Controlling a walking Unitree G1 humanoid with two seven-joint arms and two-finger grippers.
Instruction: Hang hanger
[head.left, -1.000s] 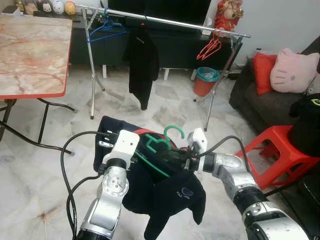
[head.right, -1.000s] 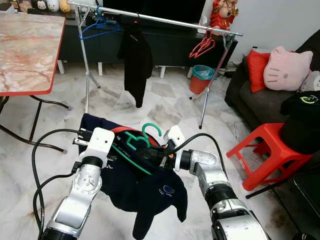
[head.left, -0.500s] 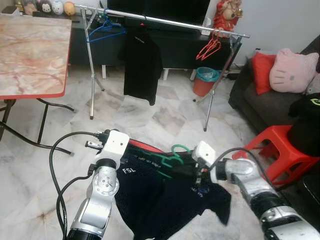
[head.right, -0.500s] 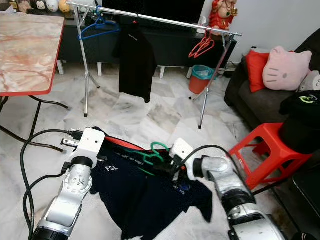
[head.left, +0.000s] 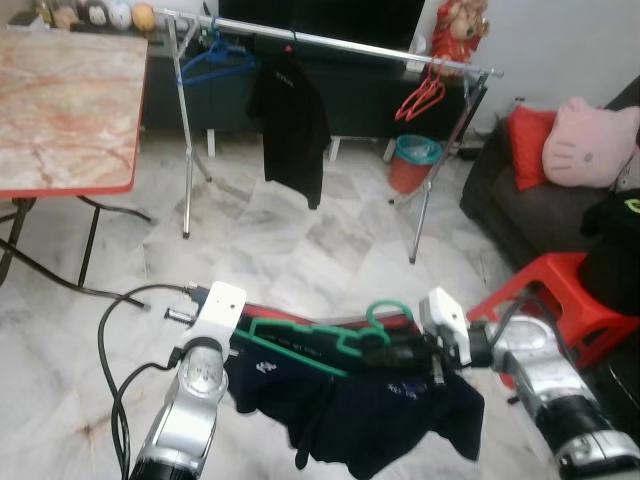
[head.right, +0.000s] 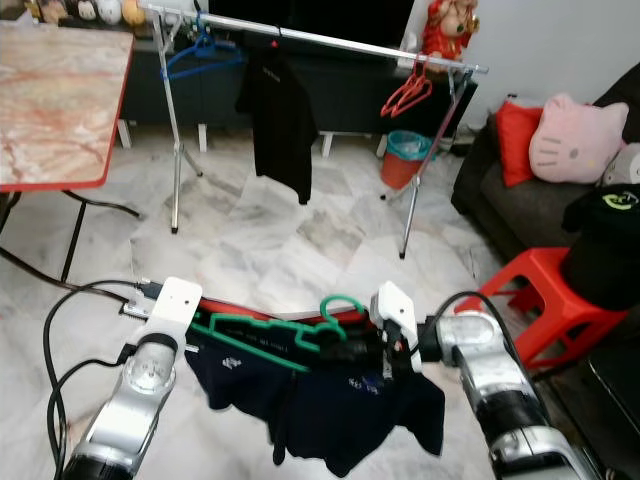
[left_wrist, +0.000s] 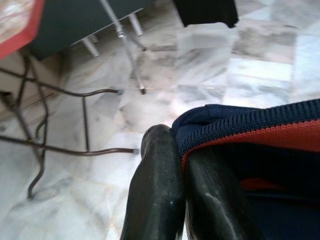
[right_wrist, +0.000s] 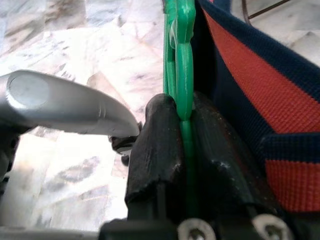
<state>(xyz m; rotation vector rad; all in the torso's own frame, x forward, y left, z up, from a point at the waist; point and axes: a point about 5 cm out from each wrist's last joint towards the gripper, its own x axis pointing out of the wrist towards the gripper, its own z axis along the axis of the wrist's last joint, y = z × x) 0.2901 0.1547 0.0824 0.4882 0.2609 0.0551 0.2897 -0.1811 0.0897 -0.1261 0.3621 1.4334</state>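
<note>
- Green plastic hanger (head.left: 310, 340) sits low between the two arms, only partly threaded into the navy shirt (head.left: 390, 420), which droops beneath it.
- Right gripper (right_wrist: 182, 125) has its fingers pinched tight on the hanger's green bar, just under the hook.
- Left gripper (left_wrist: 177, 155) has its fingers pressed together on the shirt's navy-and-red collar edge, by the hanger's far end.
- So the dressing of the hanger does not look done, to my eye; nor is the hanging itself.
- Clothes rail (head.left: 330, 42) stands well apart across the marble floor (head.left: 300, 250), with a black garment (head.left: 295, 130), a blue hanger (head.left: 215, 62) and red hangers (head.left: 420, 95) on it.
- Left to do: get the hanger's left end into the shirt, carry it over, lift it, and hook it onto the rail.
</note>
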